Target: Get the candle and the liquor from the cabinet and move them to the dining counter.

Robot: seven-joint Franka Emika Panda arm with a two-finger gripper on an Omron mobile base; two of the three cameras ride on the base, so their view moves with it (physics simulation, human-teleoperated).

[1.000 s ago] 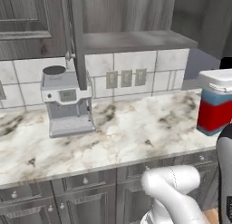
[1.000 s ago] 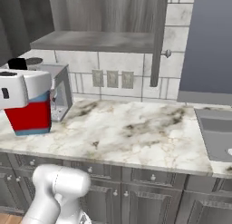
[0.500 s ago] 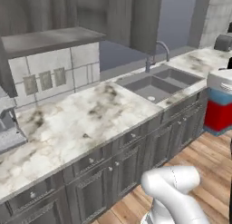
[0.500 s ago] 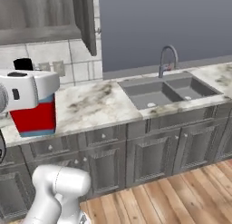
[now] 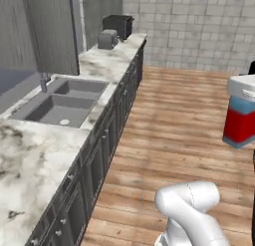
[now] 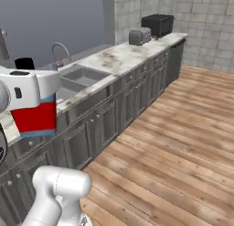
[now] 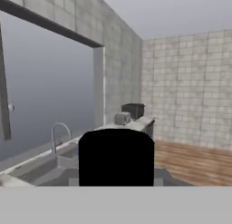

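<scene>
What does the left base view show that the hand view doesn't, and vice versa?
Left base view, not hand view: the liquor, blue over red, at the right edge, and dark drawer fronts under the counter.
Hand view, not left base view: a black shape close to the camera, probably the liquor's cap, and the ceiling.
Both: sink, faucet, toaster, black box behind it, wood floor, tiled wall.
</scene>
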